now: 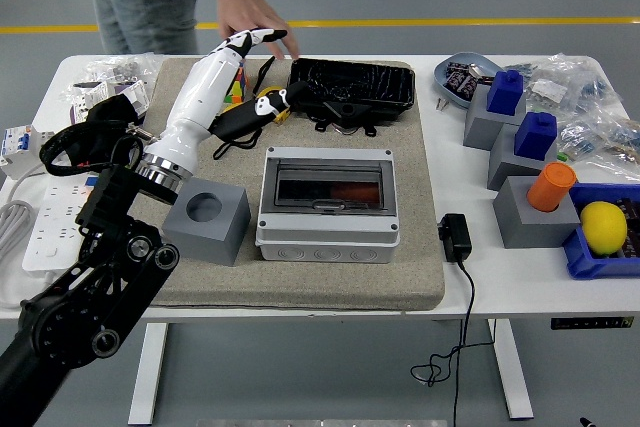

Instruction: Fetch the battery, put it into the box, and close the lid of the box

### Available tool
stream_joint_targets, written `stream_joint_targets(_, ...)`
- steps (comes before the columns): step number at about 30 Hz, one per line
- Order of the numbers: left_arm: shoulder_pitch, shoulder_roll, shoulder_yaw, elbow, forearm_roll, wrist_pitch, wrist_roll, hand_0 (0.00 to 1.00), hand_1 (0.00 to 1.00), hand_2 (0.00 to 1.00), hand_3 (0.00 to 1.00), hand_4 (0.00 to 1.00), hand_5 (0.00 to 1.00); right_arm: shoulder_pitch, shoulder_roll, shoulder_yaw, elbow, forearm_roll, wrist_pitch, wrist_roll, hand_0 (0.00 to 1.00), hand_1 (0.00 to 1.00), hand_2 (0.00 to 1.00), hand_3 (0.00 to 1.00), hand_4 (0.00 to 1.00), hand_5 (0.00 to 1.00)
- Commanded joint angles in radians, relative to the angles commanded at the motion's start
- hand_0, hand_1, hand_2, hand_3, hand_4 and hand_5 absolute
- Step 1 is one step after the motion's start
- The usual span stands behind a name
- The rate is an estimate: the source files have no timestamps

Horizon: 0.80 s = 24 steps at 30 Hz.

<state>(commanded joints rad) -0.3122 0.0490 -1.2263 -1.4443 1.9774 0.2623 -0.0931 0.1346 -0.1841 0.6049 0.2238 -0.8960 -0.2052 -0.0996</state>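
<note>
Box [328, 209] sits centre of the mat, clear lid down; a dark red shape under the lid is likely the battery. From it, your left robot hand [243, 77] is at 11 o'clock, fingers loosely extended, nothing held. Check the latch seats fully. Person's hand [252, 25] beyond.

A single head view looks forward and down from high on the robot's side, taking in the whole white tabletop [470, 277] from moderate range. Taking the grey box [328, 205] as landmark: it sits just left of the picture's middle, the tabletop's near edge runs below it, and open floor with a yellow line lies beyond it at the top. The left arm enters from the lower left corner, left of the box. No second view shares the scene.
</note>
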Motion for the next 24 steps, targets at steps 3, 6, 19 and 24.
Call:
stream_joint_targets(3,0.042,-0.006,-0.060,-0.019,-0.045,-0.011,0.014,0.869,0.975,0.998,0.997,0.998,0.998,-0.002,-0.001,0.003,0.000,0.000,0.000,0.002,0.746,0.687,0.702,0.733,0.998,0.976)
stream_joint_targets(6,0.078,-0.011,-0.123,-0.036,-0.093,-0.017,0.022,0.938,0.998,0.998,0.998,0.998,0.998,-0.003,-0.001,0.004,-0.001,0.001,-0.001,0.003,0.746,0.687,0.703,0.733,0.998,0.975)
stream_joint_targets(19,0.186,-0.001,-0.267,-0.070,-0.117,-0.019,0.045,0.960,0.998,0.988,0.949,0.998,0.998,-0.008,-0.009,0.017,-0.003,-0.005,-0.005,0.006,0.746,0.687,0.704,0.733,0.998,0.974)
stream_joint_targets(24,0.213,0.003,-0.259,-0.069,-0.121,-0.022,0.038,0.957,0.998,0.981,0.940,0.998,0.998,-0.019,-0.003,0.048,-0.004,-0.023,-0.005,0.006,0.746,0.689,0.706,0.734,0.998,0.974)
